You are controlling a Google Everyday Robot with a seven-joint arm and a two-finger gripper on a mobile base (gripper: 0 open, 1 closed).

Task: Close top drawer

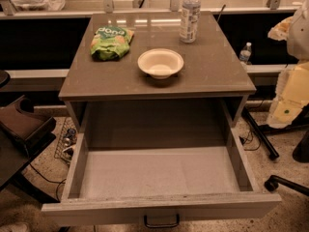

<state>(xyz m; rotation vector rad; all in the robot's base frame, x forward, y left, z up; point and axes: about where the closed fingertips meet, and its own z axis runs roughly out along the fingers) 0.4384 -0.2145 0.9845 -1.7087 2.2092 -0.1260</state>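
The top drawer of a grey cabinet is pulled far out toward me. Its deep grey box interior holds nothing. Its flat front panel runs along the bottom of the view, with a small dark loop handle at centre. My arm stands at the right edge of the view, right of the cabinet. Its gripper hangs there well above the height of the cabinet top, apart from the drawer and well clear of the handle.
On the cabinet top lie a green snack bag, a white bowl and a water bottle. A small bottle stands behind on the right. A dark chair is at left, and chair legs are on the floor at right.
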